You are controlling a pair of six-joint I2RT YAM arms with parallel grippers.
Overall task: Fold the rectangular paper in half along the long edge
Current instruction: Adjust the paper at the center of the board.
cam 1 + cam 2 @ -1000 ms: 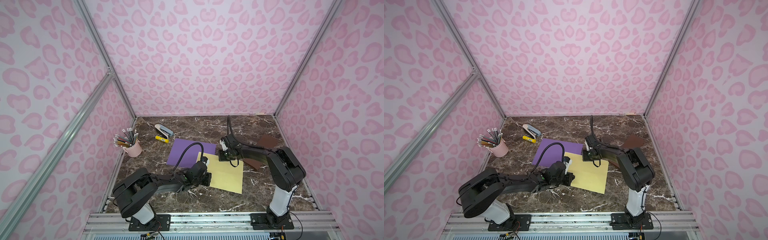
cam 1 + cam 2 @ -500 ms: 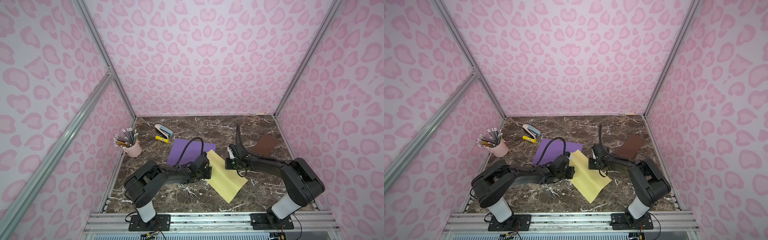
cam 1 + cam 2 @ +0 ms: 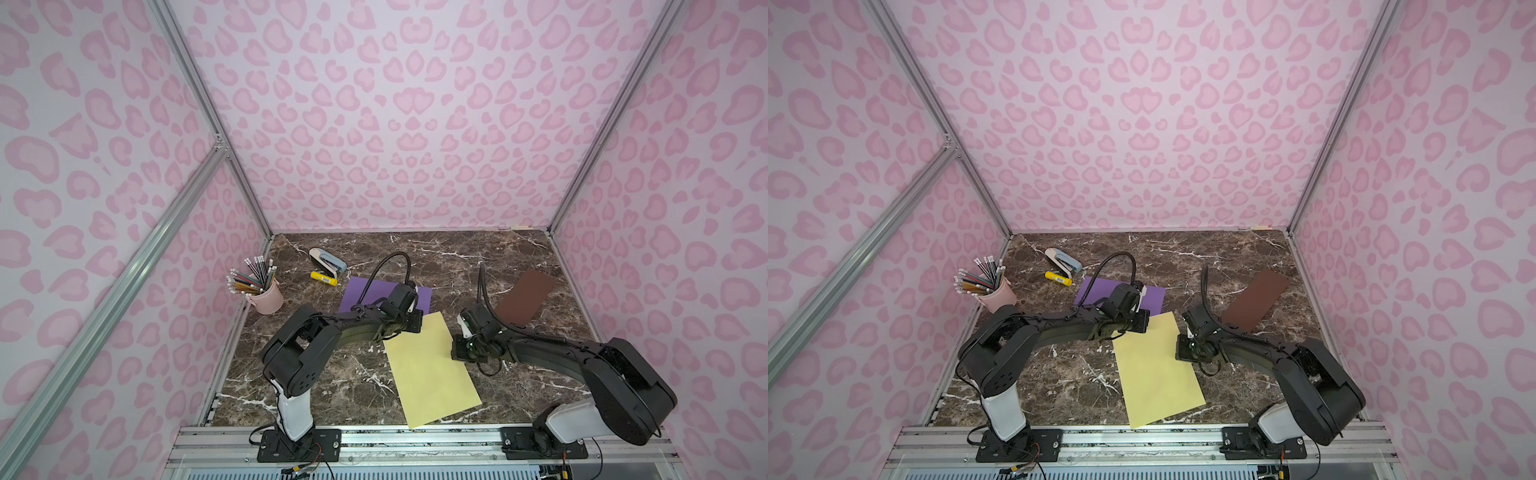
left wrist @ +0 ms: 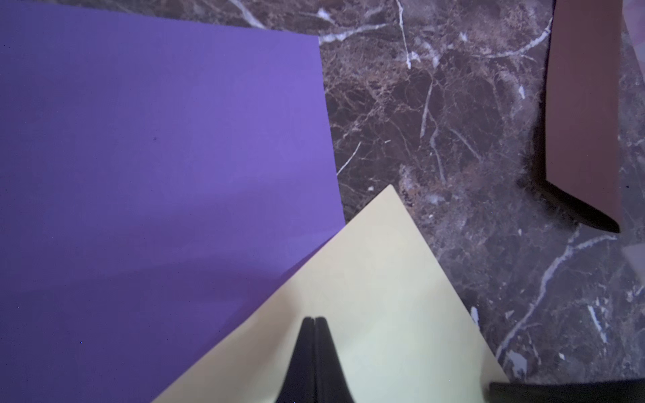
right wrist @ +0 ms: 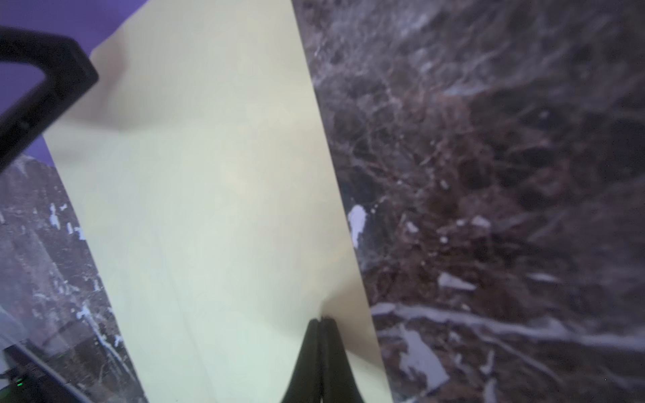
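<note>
Two black robot arms reach across a dark marbled bench [image 3: 457, 257], and we find both of them resting on one yellow sheet [image 3: 432, 374] of paper. In both top views the sheet lies flat and unfolded in the middle of the bench, turned at a slant. Its near corner reaches the metal rail [image 3: 374, 436] at the front. Its far edge lies over the edge of a purple sheet [image 3: 365, 291].

The left hand [image 3: 413, 326] sits at the far end of the yellow sheet. Its wrist camera shows us the jaws pressed together, tips down on the paper and nothing caught between them. The right hand [image 3: 457, 355] sits at the sheet's right long edge, well apart from the left. Its jaws are likewise closed tight, the tips just inside that edge, where we can see a slight pucker in the paper.

A brown sheet [image 3: 525, 297] lies apart toward the right wall. Toward the left wall we see a pink cup [image 3: 268, 297] of pencils. Near the back are a stapler [image 3: 328, 259] and, just beside it, a small yellow tube [image 3: 324, 279].
</note>
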